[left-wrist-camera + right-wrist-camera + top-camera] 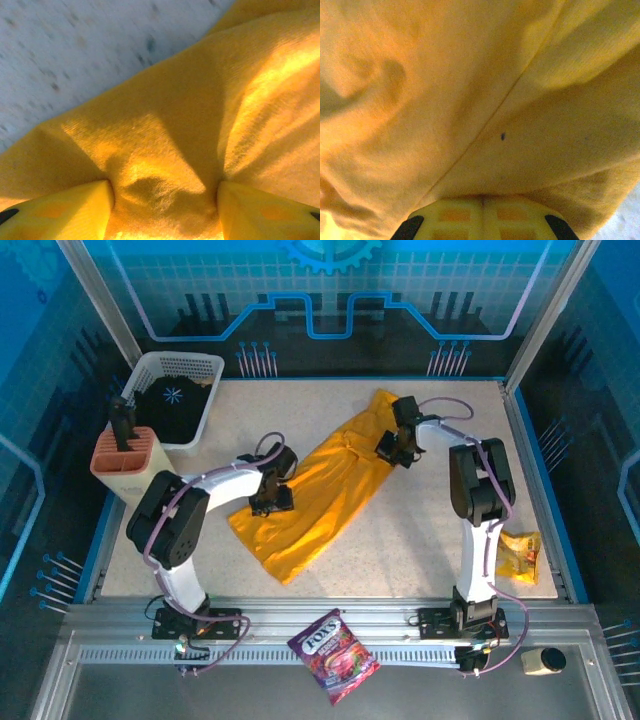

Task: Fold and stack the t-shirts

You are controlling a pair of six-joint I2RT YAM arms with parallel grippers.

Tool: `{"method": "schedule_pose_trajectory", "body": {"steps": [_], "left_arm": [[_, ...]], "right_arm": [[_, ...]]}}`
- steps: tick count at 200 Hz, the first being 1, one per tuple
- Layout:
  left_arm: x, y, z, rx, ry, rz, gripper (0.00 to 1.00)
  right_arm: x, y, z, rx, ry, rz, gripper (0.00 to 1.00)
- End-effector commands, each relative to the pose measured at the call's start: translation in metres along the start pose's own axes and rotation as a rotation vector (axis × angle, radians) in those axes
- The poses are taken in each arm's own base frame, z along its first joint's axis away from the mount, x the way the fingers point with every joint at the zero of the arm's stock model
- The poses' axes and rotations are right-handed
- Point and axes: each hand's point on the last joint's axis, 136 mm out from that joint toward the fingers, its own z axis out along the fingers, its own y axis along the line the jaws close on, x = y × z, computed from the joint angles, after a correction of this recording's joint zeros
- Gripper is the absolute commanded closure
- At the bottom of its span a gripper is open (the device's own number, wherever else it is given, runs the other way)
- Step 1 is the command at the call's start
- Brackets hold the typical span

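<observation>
Early in the fold: one t-shirt (320, 490) on the desk (420, 540), both grippers at the cloth.

The shirt lies in a long rumpled diagonal strip mid-desk, partly doubled over itself. It is not yet a neat fold, and no stack is seen, so most of the work looks undone. The left gripper (271, 498) is at the shirt's near-left part, jaws apart, pressed down with a ridge of cloth rising between its fingers (75, 210). The right gripper (398, 450) is at the far end, jaws closed, the cloth apparently pinched at the tips. Writing: the purple sweet bag (332, 655) on the near rail reads "FOX'S". The print on the yellow packet (520, 552) is too small to read.
</observation>
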Motion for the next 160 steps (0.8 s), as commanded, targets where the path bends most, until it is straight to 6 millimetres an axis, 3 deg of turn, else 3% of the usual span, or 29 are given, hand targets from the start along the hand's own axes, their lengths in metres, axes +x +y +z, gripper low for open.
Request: {"method": "schedule_pose_trajectory", "body": {"steps": [1,35,64,91,119,160], "left_arm": [[0.080,-0.008,0.026,-0.006,0.233,-0.010,0.41],[0.111,-0.053,0.024,0.098,0.286,-0.018,0.41],[0.122,-0.083,0.016,0.175,0.308,-0.029,0.41],[0.129,-0.107,0.008,0.211,0.322,-0.013,0.40],[0.135,-0.110,0.005,0.198,0.324,-0.008,0.40],[0.140,-0.089,0.002,0.137,0.303,-0.016,0.40]], "right_arm": [[-0.014,-0.003,0.018,0.043,0.029,-0.021,1.00],[-0.033,0.021,0.043,0.032,0.111,-0.142,1.00],[-0.050,0.038,0.057,0.023,0.157,-0.261,1.00],[-0.052,0.045,0.063,-0.011,0.180,-0.298,1.00],[-0.046,0.040,0.061,-0.014,0.181,-0.297,1.00],[-0.037,0.036,0.057,-0.030,0.183,-0.303,1.00]]}}
